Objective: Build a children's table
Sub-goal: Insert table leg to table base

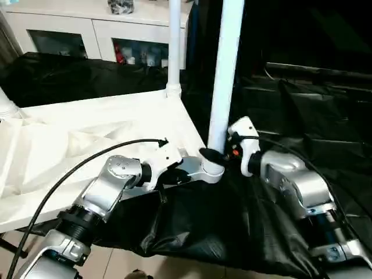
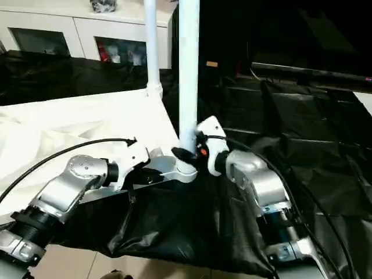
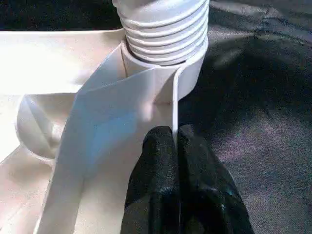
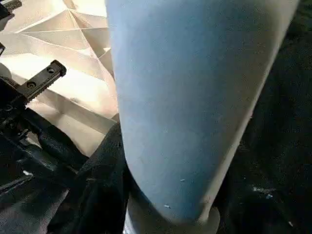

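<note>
The children's table top (image 1: 87, 133) lies upside down on black cloth, ribbed underside up. A white leg (image 1: 224, 75) stands upright in the near corner socket (image 1: 210, 172), and its threaded end (image 3: 165, 29) sits in that socket. A second leg (image 1: 174, 46) stands at the far corner, and the foot of a third (image 1: 7, 106) shows at the left. My left gripper (image 3: 176, 141) is shut on the top's thin rim just beside the near socket. My right gripper (image 1: 220, 154) is closed around the base of the near leg, with one black finger (image 1: 210, 155) showing on the leg's left side.
Black cloth (image 1: 290, 104) covers the surface under and to the right of the top. A white cabinet (image 1: 93, 29) stands behind. Light floor (image 1: 116, 264) shows below the near edge. A black cable (image 1: 70, 168) arcs over my left forearm.
</note>
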Available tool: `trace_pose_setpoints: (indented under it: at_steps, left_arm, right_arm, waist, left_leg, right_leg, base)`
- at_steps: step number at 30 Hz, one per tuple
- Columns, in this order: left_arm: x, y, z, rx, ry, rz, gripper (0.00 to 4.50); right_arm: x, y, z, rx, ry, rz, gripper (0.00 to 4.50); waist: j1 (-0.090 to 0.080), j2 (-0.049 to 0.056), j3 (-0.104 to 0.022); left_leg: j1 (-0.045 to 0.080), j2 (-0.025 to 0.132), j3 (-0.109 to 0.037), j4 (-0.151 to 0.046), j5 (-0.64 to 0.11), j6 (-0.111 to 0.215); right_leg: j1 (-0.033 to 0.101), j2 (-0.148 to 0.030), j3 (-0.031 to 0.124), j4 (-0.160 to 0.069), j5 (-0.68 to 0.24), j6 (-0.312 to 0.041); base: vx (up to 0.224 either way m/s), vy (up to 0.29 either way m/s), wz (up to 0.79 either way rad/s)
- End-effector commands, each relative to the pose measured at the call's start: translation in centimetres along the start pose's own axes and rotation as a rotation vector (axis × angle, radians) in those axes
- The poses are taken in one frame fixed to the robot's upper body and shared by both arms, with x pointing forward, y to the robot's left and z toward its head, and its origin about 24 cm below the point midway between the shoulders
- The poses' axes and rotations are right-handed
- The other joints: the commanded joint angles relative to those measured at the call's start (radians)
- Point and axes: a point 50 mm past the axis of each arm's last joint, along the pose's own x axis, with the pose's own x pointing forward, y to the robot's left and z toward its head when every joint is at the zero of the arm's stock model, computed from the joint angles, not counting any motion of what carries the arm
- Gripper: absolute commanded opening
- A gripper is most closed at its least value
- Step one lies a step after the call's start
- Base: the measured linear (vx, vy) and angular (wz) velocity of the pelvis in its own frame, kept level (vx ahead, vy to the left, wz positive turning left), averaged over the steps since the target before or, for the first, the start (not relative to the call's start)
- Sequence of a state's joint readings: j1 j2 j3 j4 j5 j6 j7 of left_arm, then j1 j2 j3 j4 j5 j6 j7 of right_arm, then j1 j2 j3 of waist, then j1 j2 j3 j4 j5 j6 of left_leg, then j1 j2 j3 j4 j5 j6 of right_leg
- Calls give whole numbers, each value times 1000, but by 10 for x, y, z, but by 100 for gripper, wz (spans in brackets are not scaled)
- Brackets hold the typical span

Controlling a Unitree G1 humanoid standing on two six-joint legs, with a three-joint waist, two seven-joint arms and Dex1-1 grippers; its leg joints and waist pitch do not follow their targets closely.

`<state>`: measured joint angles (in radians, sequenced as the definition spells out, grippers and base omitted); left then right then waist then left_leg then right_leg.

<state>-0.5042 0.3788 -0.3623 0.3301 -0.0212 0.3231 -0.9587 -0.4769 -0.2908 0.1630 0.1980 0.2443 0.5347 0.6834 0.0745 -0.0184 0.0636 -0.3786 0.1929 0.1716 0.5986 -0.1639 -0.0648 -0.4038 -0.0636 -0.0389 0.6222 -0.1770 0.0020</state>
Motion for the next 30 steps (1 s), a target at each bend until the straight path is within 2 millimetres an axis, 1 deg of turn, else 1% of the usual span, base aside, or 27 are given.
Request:
trace_pose_setpoints:
  at_steps: [1, 2, 3, 5, 6, 7, 8, 9, 12, 13, 14, 15, 16, 17, 18, 19, 20, 21, 23, 24, 25, 26, 27, 30]
  left_arm:
    - [0, 4, 1, -4, -17, 11, 0]
    - [0, 4, 2, -5, -24, 12, 0]
    - [0, 4, 2, -5, -24, 12, 0]
    - [1, 4, 3, -6, -29, 12, 0]
    - [1, 4, 3, -6, -29, 12, 0]
    - [1, 4, 4, -4, -32, 14, 0]
    - [1, 5, 4, -2, -33, 21, 0]
    - [1, 6, 5, 0, -34, 28, 0]
    - [1, 7, 5, -3, -39, 38, 0]
    - [1, 7, 6, -5, -42, 45, 0]
    - [1, 7, 6, -5, -42, 45, 0]
    - [1, 7, 6, -6, -46, 48, 0]
    - [0, 8, 6, -6, -47, 51, 0]
    - [1, 8, 7, -6, -47, 52, 0]
    - [1, 8, 7, -5, -48, 53, 0]
    - [1, 9, 7, -4, -49, 56, 0]
    - [1, 9, 7, -3, -49, 58, 0]
    - [2, 10, 8, -2, -50, 61, 0]
    - [2, 10, 8, -1, -50, 64, 0]
    - [3, 11, 8, -1, -50, 66, 0]
    - [3, 11, 8, 0, -50, 70, 0]
    - [3, 12, 8, 1, -50, 73, 0]
    - [3, 12, 8, 2, -49, 75, 0]
    - [3, 13, 8, 8, -46, 81, 0]
  right_arm:
    - [-3, -1, -3, 23, 1, -3, 191]
    - [-1, -3, -5, 38, -6, -13, 191]
    - [-1, -3, -5, 38, -6, -13, 191]
    - [1, -4, -7, 49, -10, -20, 191]
    - [1, -4, -7, 49, -10, -20, 191]
    - [2, -6, -9, 73, -27, -36, 191]
    - [2, -9, -10, 104, -50, -51, 191]
    - [2, -11, -12, 132, -70, -63, 191]
    - [2, -13, -14, 168, -95, -78, 191]
    - [0, -15, -18, 213, -118, -91, 191]
    - [0, -15, -18, 213, -118, -91, 191]
    - [-2, -16, -22, 258, -140, -101, 191]
    - [-4, -17, -26, 293, -158, -109, 191]
    - [-5, -17, -29, 307, -164, -115, 191]
    - [-5, -18, -32, 322, -169, -121, 191]
    - [-6, -18, -38, 341, -178, -134, 191]
    - [-7, -18, -44, 360, -187, -145, 191]
    - [-8, -17, -48, 376, -197, -153, 191]
    - [-10, -16, -52, 387, -206, -161, 191]
    - [-10, -15, -54, 391, -210, -164, 191]
    - [-11, -14, -56, 394, -212, -170, 191]
    - [-12, -14, -58, 395, -212, -174, 191]
    - [-13, -12, -60, 376, -199, -177, 191]
    - [-13, -7, -63, 288, -150, -173, 191]
  waist:
    - [-3, 6, -68]
    - [-3, 1, -68]
    - [-3, 3, -68]
    - [-5, 3, -66]
    - [-5, 3, -66]
    - [-5, 0, -66]
    - [-6, 1, -66]
    - [-7, 0, -65]
    - [-11, 0, -65]
    - [-13, 1, -65]
    - [-12, 1, -65]
    - [-10, 8, -65]
    - [-11, 4, -65]
    - [-11, 4, -66]
    - [-10, 11, -67]
    - [-10, 8, -68]
    - [-10, 8, -67]
    - [-10, 16, -67]
    - [-9, 21, -68]
    - [-10, 18, -68]
    - [-9, 22, -68]
    - [-9, 22, -67]
    - [-9, 22, -67]
    - [-8, 20, -67]
  left_leg:
    - [21, 27, -10, -75, -312, -40]
    - [20, 27, -9, -75, -311, -38]
    - [21, 26, -9, -74, -311, -37]
    - [21, 26, -9, -74, -321, -37]
    - [21, 26, -10, -75, -323, -38]
    - [22, 27, -10, -75, -327, -37]
    - [22, 27, -11, -75, -338, -37]
    - [21, 26, -12, -75, -339, -37]
    - [21, 27, -14, -77, -346, -36]
    - [22, 27, -13, -77, -355, -37]
    - [23, 27, -13, -77, -356, -35]
    - [24, 27, -14, -77, -358, -36]
    - [23, 27, -13, -78, -360, -36]
    - [22, 27, -13, -78, -356, -34]
    - [22, 28, -14, -80, -356, -36]
    - [21, 28, -14, -80, -355, -33]
    - [21, 28, -13, -81, -354, -32]
    - [21, 28, -13, -82, -357, -33]
    - [24, 28, -12, -81, -363, -30]
    - [23, 26, -12, -81, -366, -26]
    - [23, 26, -13, -82, -367, -26]
    - [26, 27, -12, -81, -374, -25]
    - [26, 27, -13, -81, -377, -26]
    - [23, 28, -15, -85, -380, -29]
  right_leg:
    - [33, -65, 38, -94, -384, -149]
    - [33, -64, 37, -95, -385, -148]
    - [32, -65, 37, -95, -391, -149]
    - [31, -66, 37, -97, -406, -148]
    - [32, -66, 36, -97, -413, -145]
    - [30, -67, 36, -98, -423, -144]
    - [28, -70, 36, -101, -444, -142]
    - [29, -69, 34, -101, -451, -139]
    - [28, -69, 33, -102, -458, -137]
    - [27, -69, 34, -104, -462, -138]
    - [26, -69, 34, -105, -464, -137]
    - [26, -70, 34, -104, -463, -139]
    - [27, -70, 33, -106, -460, -139]
    - [28, -70, 34, -105, -453, -141]
    - [28, -70, 34, -105, -436, -145]
    - [29, -70, 33, -103, -418, -153]
    - [29, -69, 33, -104, -415, -154]
    - [30, -69, 33, -103, -404, -159]
    - [28, -69, 33, -104, -397, -163]
    - [29, -68, 33, -104, -408, -163]
    - [30, -69, 32, -105, -427, -158]
    - [26, -70, 33, -109, -446, -152]
    - [26, -70, 32, -110, -454, -150]
    - [27, -69, 31, -111, -471, -134]
  base:
    - [0, 0, 0]
    - [0, 0, 0]
    - [0, 0, 0]
    - [0, 0, 0]
    - [0, 0, 0]
    - [0, 0, 0]
    - [0, 0, 0]
    - [0, 0, 0]
    - [0, 0, 0]
    - [0, 0, 0]
    - [0, 0, 0]
    - [0, 0, 0]
    - [0, 0, 0]
    - [0, 0, 0]
    - [0, 0, 0]
    - [0, 0, 0]
    - [0, 0, 0]
    - [0, 0, 0]
    - [0, 0, 0]
    - [0, 0, 0]
    - [0, 0, 0]
    - [0, 0, 0]
    - [0, 0, 0]
    - [0, 0, 0]
